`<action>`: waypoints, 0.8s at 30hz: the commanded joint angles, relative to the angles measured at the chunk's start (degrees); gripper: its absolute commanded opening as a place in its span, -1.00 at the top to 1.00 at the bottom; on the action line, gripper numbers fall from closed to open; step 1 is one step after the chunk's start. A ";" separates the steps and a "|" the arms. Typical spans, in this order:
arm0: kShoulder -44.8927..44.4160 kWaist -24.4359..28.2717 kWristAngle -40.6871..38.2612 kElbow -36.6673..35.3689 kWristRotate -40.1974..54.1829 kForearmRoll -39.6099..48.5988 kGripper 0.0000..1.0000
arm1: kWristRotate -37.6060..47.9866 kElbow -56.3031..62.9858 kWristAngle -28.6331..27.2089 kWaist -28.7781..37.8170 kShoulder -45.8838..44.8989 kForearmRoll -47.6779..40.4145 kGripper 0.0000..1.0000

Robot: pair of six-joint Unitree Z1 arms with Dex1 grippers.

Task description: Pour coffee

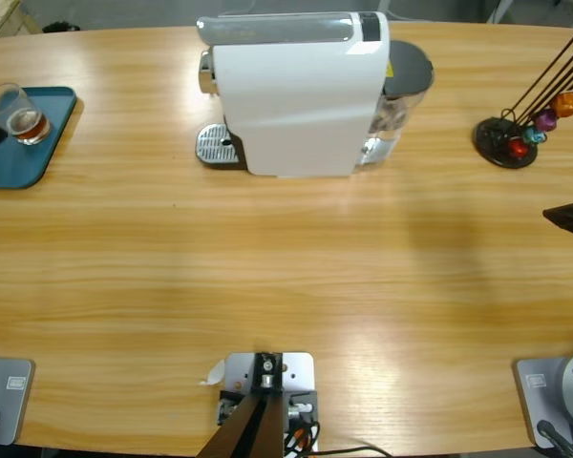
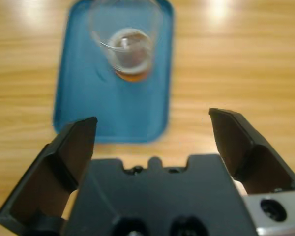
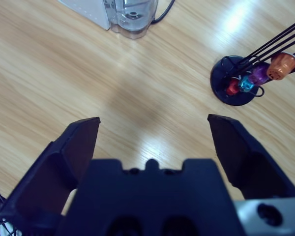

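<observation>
Wooden bench point(image 1: 286, 277); both sets of fingers released. Glass point(image 2: 128, 49) of coffee point(image 2: 132, 73): light, slippery, fragile; grip mid-wall.

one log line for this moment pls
left gripper: open, empty | right gripper: open, empty | glass of coffee: on blue tray

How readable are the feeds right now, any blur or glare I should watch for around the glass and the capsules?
Left wrist view: the glass and blue tray are soft, out of focus, with bright glare patches on the table at the top. Right wrist view: a glare streak beside the capsule holder, a soft shadow mid-table. High view: sharp, mild sheen near the middle.
</observation>
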 commanded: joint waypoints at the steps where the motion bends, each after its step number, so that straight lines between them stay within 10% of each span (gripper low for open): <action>1: -11.55 -10.45 -11.27 -4.63 -0.14 14.12 -0.97 | 0.43 1.51 -0.59 0.41 -2.74 0.23 -1.00; 24: -19.37 -29.80 -24.44 -2.96 4.70 22.22 -0.98 | 0.78 1.69 -0.82 0.41 -3.85 -0.02 -1.00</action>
